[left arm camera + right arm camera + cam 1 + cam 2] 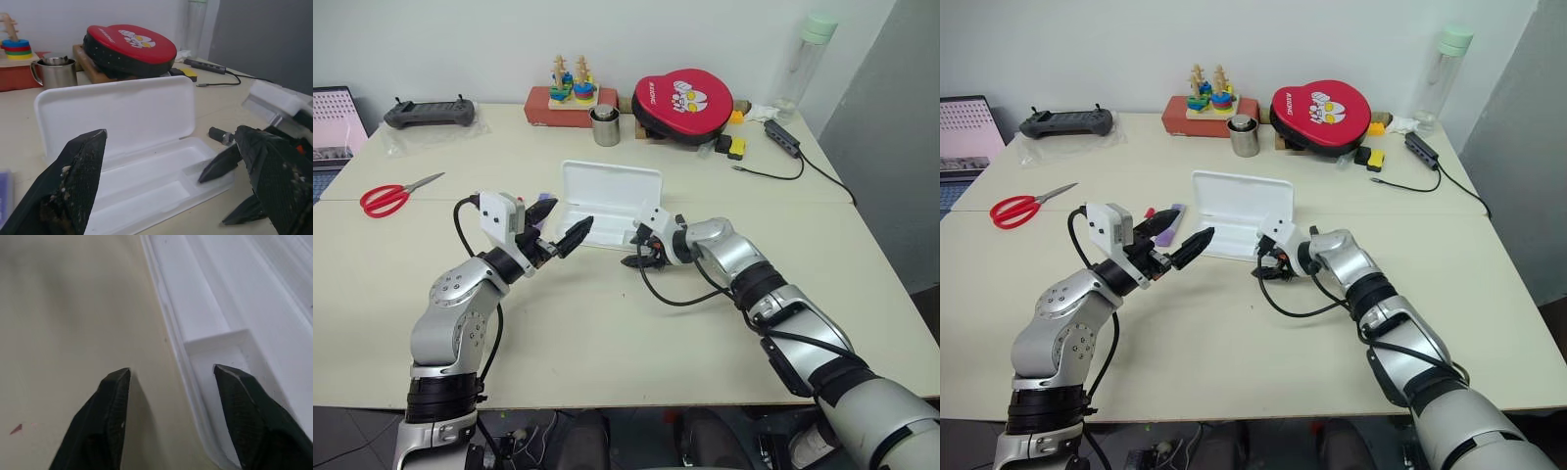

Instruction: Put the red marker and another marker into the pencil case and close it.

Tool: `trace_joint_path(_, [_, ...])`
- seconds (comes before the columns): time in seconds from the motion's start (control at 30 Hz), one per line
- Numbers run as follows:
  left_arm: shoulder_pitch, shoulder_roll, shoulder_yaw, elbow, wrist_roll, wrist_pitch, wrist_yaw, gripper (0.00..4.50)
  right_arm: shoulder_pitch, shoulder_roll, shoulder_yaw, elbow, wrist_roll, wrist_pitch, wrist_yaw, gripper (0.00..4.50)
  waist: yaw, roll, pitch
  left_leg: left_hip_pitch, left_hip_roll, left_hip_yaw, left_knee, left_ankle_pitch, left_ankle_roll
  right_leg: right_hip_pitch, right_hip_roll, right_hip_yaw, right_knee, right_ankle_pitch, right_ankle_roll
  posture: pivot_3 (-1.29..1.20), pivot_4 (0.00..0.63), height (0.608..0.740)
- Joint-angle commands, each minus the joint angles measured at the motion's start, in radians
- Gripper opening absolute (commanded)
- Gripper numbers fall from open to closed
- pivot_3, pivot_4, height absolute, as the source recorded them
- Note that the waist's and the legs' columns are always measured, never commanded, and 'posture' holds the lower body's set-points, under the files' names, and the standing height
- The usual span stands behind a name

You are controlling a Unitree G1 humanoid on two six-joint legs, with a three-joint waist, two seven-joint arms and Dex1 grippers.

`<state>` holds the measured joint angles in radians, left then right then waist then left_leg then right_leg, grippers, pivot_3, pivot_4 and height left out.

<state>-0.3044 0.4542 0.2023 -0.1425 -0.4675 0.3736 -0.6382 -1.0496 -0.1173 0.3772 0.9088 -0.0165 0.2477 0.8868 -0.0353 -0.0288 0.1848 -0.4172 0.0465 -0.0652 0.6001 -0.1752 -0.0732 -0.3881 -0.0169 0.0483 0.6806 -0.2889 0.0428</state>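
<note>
The white pencil case (612, 186) lies open mid-table, its lid standing up at the back and its tray (146, 181) empty. A flat purple box (1167, 230) lies left of the case, partly behind my left gripper (573, 212). That gripper hovers open at the case's left end with nothing in it. A small red tip (1148, 211) peeks out by my left wrist; the rest of the red marker is hidden. My right gripper (168, 374) is open at the tray's front right corner, one finger over the table and the other over the tray, the rim between them.
Red-handled scissors (391, 196) lie at the far left. Along the back stand a steel cup (605, 127), a red pad (682, 103), a stacking toy (573, 88), a controller (429, 113) and a bottle (808, 54). A cable hub (783, 137) trails at the right.
</note>
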Motion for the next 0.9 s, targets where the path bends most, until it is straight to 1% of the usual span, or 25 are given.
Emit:
trace_joint_path(0.03, [0.004, -0.002, 0.016, -0.051, -0.009, -0.015, 0.022, 4.5, -0.033, 0.01, -0.004, 0.067, -0.047, -0.03, -0.021, 1.73, 0.0, 0.0, 0.0, 0.0, 0.0, 0.0, 0.0, 0.0, 0.0, 0.0, 0.0, 0.0, 0.0, 0.0, 0.0, 0.0, 0.15, 0.74])
trace_joint_path(0.17, [0.006, -0.001, 0.019, -0.057, -0.012, -0.019, 0.033, 4.5, -0.051, 0.018, -0.016, 0.109, -0.07, -0.062, -0.033, 0.65, 0.0, 0.0, 0.0, 0.001, 0.0, 0.0, 0.0, 0.0, 0.0, 0.001, 0.0, 0.0, 0.0, 0.0, 0.0, 0.0, 0.15, 0.74])
trace_joint_path(0.23, [0.008, 0.0, 0.026, -0.056, -0.014, -0.02, 0.039, 4.5, -0.055, 0.015, -0.025, 0.109, -0.072, -0.088, -0.031, 0.2, 0.0, 0.0, 0.0, 0.001, 0.0, 0.0, 0.0, 0.0, 0.0, 0.001, 0.0, 0.0, 0.0, 0.0, 0.0, 0.0, 0.15, 0.74])
trace_joint_path(0.27, [0.01, 0.001, 0.028, -0.055, -0.016, -0.02, 0.039, 4.5, -0.055, 0.013, -0.028, 0.107, -0.072, -0.099, -0.031, 0.04, 0.0, 0.0, 0.0, 0.001, 0.0, 0.0, 0.0, 0.0, 0.0, 0.001, 0.0, 0.0, 0.0, 0.0, 0.0, 0.0, 0.15, 0.74])
trace_joint_path(0.37, [0.021, 0.012, 0.038, -0.052, -0.024, -0.023, 0.03, 4.5, -0.042, 0.0, -0.035, 0.071, -0.073, -0.125, 0.002, 0.04, 0.0, 0.0, 0.0, 0.001, 0.0, 0.0, 0.0, 0.0, 0.0, 0.001, 0.0, 0.0, 0.0, 0.0, 0.0, 0.0, 0.15, 0.74])
trace_joint_path(0.47, [0.037, 0.029, 0.056, -0.066, -0.04, -0.023, 0.01, 4.5, 0.0, -0.015, -0.045, -0.022, -0.054, -0.17, 0.054, 0.04, 0.0, 0.0, 0.0, 0.0, 0.0, 0.0, 0.0, 0.0, 0.0, 0.001, 0.0, 0.0, 0.0, 0.0, 0.0, 0.0, 0.15, 0.74])
trace_joint_path(0.57, [0.079, 0.072, 0.083, -0.088, -0.054, -0.007, -0.025, 4.5, 0.091, -0.062, -0.013, -0.217, -0.034, -0.168, 0.174, 0.04, 0.0, 0.0, 0.0, 0.0, 0.0, -0.001, -0.001, 0.0, 0.0, 0.0, 0.0, 0.0, 0.0, 0.0, 0.0, 0.0, 0.15, 0.74])
trace_joint_path(0.73, [0.129, 0.131, 0.134, -0.063, -0.063, -0.005, -0.05, 4.5, 0.229, -0.121, 0.009, -0.485, -0.006, -0.093, 0.259, 0.04, 0.001, 0.001, 0.0, 0.0, 0.0, -0.001, -0.003, 0.0, 0.0, -0.001, 0.0, -0.001, 0.0, 0.0, -0.001, 0.0, 0.15, 0.74])
trace_joint_path(0.8, [0.125, 0.134, 0.156, -0.031, -0.05, -0.004, -0.02, 4.5, 0.27, -0.139, 0.025, -0.553, -0.005, -0.082, 0.287, 0.04, 0.002, 0.001, 0.0, 0.0, 0.0, -0.001, -0.003, 0.0, 0.0, 0.0, 0.0, -0.002, 0.0, 0.0, -0.001, 0.0, 0.15, 0.74])
trace_joint_path(0.9, [0.091, 0.136, 0.163, 0.055, 0.023, 0.005, 0.08, 4.5, 0.28, -0.137, 0.027, -0.553, -0.024, -0.071, 0.262, 0.04, 0.002, 0.001, 0.0, 0.001, 0.0, -0.001, -0.002, 0.0, 0.0, 0.0, 0.0, -0.002, 0.0, -0.001, 0.0, 0.0, 0.15, 0.74])
